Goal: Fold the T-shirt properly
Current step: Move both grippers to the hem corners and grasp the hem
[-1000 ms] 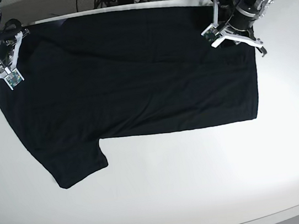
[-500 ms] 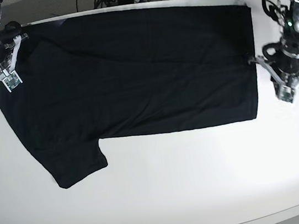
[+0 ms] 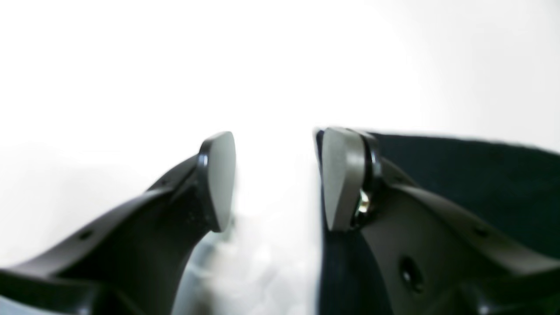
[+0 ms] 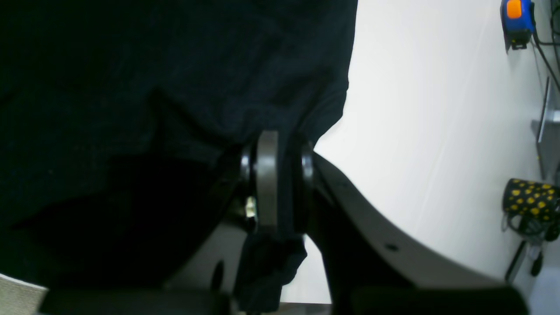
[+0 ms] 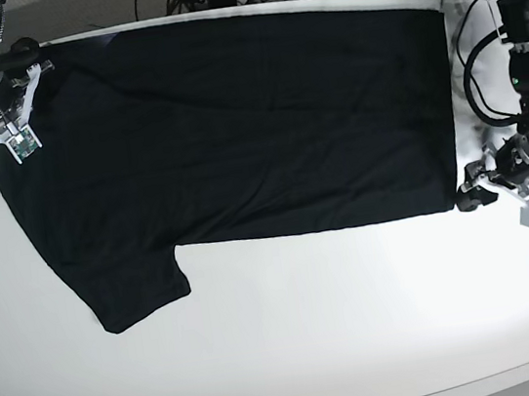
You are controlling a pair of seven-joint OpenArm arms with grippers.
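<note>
I'm seeing the black T-shirt (image 5: 235, 128) lying flat across the white table (image 5: 361, 322). My right gripper (image 4: 280, 175) is hovering above its fabric at ten o'clock; my left gripper (image 3: 275, 179) is gaping, empty, at the shirt's four-o'clock corner.

t-shirt (image 5: 235, 128): one, black
pincer: two, left pincer (image 5: 486, 194) and right pincer (image 5: 1, 132)
worktop (image 5: 361, 322): one, white
mug with yellow dots (image 4: 530, 199): one
</note>
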